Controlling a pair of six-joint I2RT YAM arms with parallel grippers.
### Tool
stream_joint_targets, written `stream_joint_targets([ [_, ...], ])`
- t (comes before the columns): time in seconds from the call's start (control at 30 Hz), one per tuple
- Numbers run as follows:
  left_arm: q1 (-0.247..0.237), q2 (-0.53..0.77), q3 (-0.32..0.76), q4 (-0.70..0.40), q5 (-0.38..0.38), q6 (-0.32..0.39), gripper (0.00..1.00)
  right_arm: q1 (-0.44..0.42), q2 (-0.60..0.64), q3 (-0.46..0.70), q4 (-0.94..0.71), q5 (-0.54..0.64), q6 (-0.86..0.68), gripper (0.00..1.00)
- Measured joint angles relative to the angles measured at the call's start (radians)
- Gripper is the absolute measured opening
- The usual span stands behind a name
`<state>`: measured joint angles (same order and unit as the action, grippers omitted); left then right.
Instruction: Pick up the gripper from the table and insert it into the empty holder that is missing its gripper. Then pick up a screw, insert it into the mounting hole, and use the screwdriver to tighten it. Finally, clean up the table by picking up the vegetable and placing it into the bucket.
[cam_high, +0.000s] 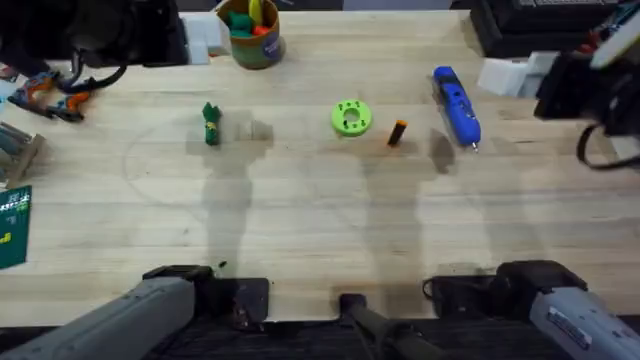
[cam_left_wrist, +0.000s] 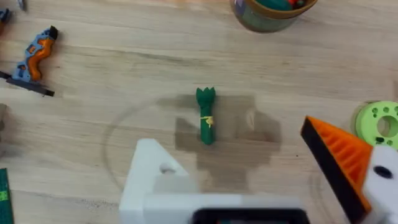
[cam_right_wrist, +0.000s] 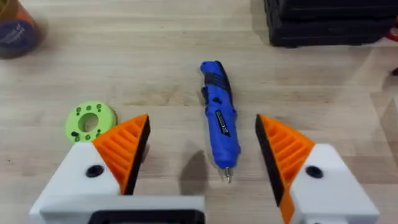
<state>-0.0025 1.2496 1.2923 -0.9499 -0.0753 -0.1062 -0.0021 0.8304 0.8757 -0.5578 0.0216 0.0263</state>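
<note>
The orange gripper piece (cam_high: 397, 133) lies on the table between a lime-green disc (cam_high: 351, 118) and the blue screwdriver (cam_high: 457, 105). My left gripper (cam_left_wrist: 249, 171) hangs open above the dark-green vegetable (cam_left_wrist: 206, 116). One of its jaws is the bare white holder (cam_left_wrist: 152, 177) with a hole in it; the other carries an orange pad (cam_left_wrist: 339, 155). My right gripper (cam_right_wrist: 202, 152) is open above the screwdriver (cam_right_wrist: 219, 118), whose metal tip points toward it. The bucket (cam_high: 255, 38) stands at the back with toys inside. The disc (cam_right_wrist: 89, 120) has small dark dots; I cannot make out a screw.
An orange and blue clamp (cam_high: 50, 92) lies at the far left, with a green card (cam_high: 12, 228) at the left edge. Black equipment (cam_high: 545, 25) sits at the back right. Bare wood (cam_high: 320, 220) spans the middle and front.
</note>
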Motion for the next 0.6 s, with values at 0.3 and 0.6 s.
stream_joint_targets([
  [0.3,0.002,0.06,0.007,-0.046,0.0,0.0,0.985,0.0,0.116,0.104,-0.027,0.0,-0.031,0.99],
  [0.6,0.138,0.279,0.009,-0.079,0.059,0.055,0.985,0.0,0.119,0.104,-0.027,0.0,-0.034,0.991],
])
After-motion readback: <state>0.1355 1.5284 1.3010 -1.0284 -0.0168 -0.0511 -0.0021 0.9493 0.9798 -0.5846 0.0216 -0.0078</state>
